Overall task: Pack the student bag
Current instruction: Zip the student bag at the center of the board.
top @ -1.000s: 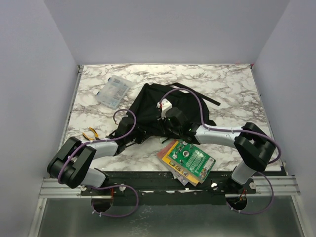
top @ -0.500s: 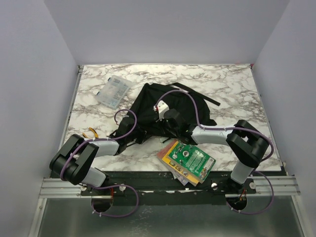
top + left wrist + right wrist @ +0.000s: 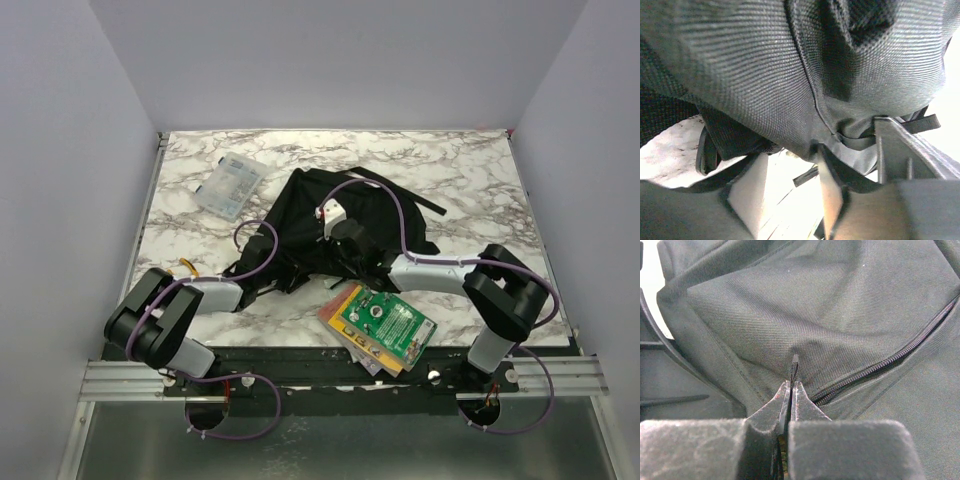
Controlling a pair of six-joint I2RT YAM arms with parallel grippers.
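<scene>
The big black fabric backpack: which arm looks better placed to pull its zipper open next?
The right, probably. The right gripper is pinched shut on the small black zipper tab at the end of the zipper of the big black fabric backpack. The left gripper stands open against the fabric, gripping nothing.

Crumpled black fabric student bag (image 3: 295,215), slumped mid-table (image 3: 470,170), straps splayed.

A clear plastic case (image 3: 229,187) lies far left on the marble table (image 3: 480,180). Stacked books (image 3: 378,326) sit at its near edge.
</scene>
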